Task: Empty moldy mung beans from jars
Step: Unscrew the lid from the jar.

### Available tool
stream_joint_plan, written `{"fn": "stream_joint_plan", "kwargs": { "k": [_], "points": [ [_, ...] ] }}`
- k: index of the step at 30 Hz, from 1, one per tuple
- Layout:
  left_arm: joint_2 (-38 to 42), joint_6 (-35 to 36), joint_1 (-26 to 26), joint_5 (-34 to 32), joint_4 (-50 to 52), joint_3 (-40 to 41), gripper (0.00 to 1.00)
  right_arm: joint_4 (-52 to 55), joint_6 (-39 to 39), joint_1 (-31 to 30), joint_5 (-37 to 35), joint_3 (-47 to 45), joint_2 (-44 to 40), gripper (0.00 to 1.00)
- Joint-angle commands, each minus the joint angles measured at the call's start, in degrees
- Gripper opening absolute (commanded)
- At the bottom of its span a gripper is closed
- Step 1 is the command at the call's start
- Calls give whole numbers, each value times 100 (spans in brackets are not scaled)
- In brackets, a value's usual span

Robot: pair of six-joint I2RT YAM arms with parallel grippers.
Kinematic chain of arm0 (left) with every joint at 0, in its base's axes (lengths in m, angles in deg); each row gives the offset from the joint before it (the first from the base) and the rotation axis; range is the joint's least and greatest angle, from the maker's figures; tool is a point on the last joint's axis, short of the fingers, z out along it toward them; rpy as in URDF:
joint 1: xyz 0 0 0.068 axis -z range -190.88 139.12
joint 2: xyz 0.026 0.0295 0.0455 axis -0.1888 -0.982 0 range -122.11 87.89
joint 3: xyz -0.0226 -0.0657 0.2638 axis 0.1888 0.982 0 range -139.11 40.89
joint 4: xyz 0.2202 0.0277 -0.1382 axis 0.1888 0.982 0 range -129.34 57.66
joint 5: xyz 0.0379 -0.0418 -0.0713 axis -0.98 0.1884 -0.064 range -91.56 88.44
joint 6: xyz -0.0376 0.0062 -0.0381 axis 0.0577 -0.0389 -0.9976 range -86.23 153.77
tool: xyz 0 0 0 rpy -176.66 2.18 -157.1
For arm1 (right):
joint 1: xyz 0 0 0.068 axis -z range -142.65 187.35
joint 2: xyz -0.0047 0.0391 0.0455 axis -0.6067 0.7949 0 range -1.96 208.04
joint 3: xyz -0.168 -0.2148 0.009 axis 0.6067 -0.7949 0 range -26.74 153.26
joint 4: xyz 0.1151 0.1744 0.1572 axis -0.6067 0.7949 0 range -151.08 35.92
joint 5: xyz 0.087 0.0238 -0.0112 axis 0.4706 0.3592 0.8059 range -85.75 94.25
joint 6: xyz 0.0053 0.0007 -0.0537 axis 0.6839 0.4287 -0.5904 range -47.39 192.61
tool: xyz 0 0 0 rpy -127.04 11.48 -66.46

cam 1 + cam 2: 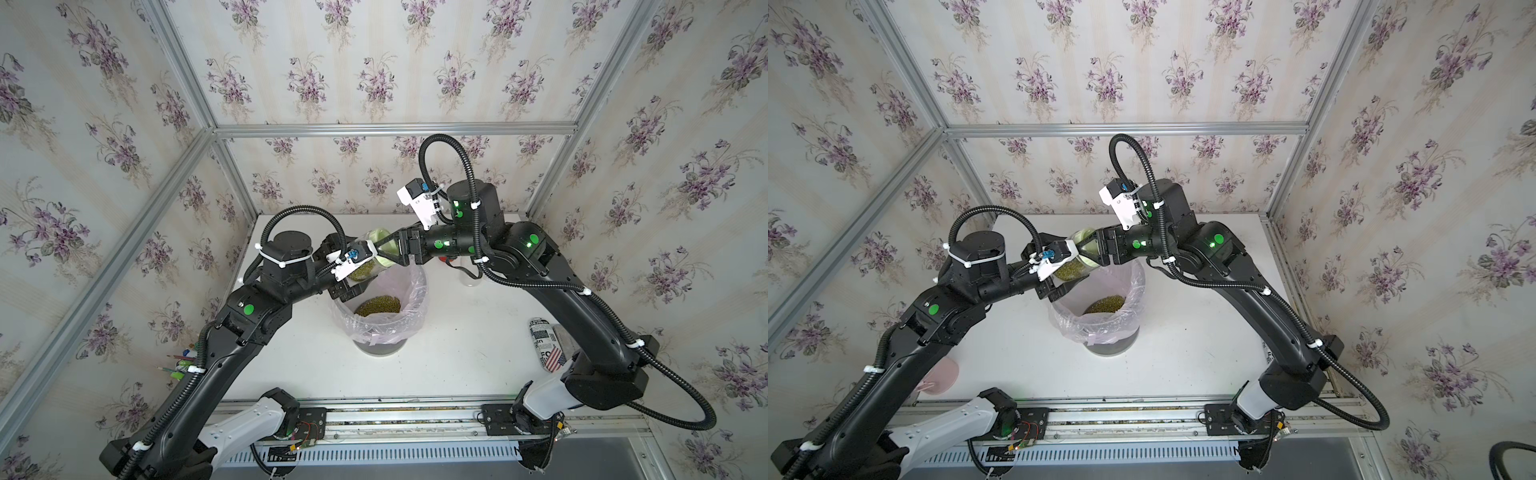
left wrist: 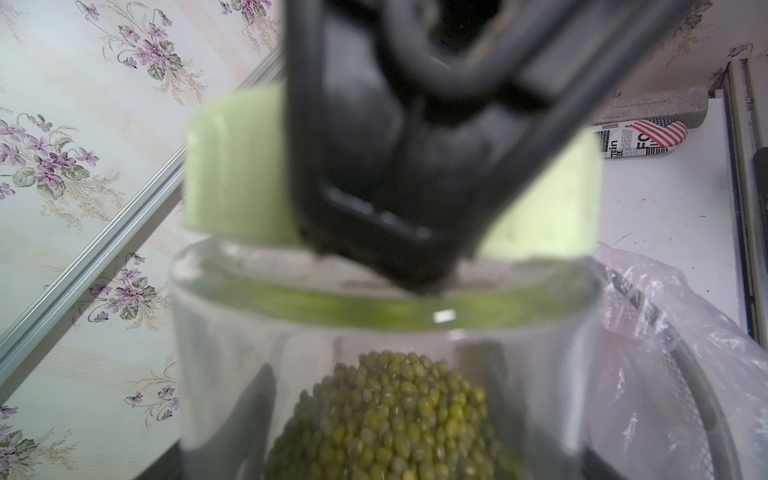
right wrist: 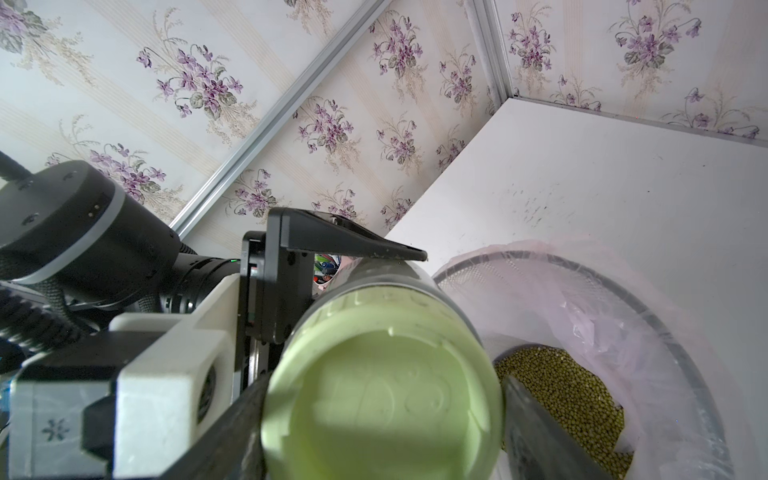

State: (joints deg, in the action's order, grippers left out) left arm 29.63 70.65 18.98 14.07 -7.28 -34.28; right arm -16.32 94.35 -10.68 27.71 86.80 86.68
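A clear jar [image 1: 368,270] [image 1: 1070,271] [image 2: 374,328] lies tilted over the bin, part-filled with mung beans [image 2: 395,415]. My left gripper [image 1: 351,272] [image 1: 1059,272] [image 2: 384,436] is shut on its body. Its pale green lid [image 1: 379,235] [image 1: 1084,233] [image 2: 232,166] [image 3: 382,395] faces my right gripper [image 1: 382,251] [image 1: 1084,251] [image 3: 382,415], whose fingers [image 3: 232,436] sit against both sides of the lid. Below, more mung beans [image 1: 378,305] [image 1: 1104,305] [image 3: 561,386] lie heaped in the bin.
The round bin [image 1: 419,291] [image 1: 1136,291] [image 3: 623,299], lined with a pink bag, stands mid-table. Another clear jar [image 1: 468,276] shows partly behind my right arm. A flag-print pouch [image 1: 548,345] [image 2: 640,137] lies at the right. Pens [image 1: 183,361] stand at the left edge.
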Motion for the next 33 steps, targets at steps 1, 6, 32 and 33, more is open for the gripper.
{"fn": "stream_joint_plan", "kwargs": {
  "k": [1, 6, 32, 33],
  "points": [
    [-3, -4, -1, 121, -491, -76, 0, -220, -162, -13, 202, -89, -80, 76],
    [-19, -33, 2, 147, -495, -85, 0, -402, -464, -7, 304, -344, -186, 75],
    [14, 3, 0, 167, -499, -47, 0, -1680, -1478, 368, 2310, -1655, -841, 76],
    [16, 3, 2, 168, -501, -50, 0, -1762, -1422, 433, 2371, -1721, -879, 76]
  ]
}}
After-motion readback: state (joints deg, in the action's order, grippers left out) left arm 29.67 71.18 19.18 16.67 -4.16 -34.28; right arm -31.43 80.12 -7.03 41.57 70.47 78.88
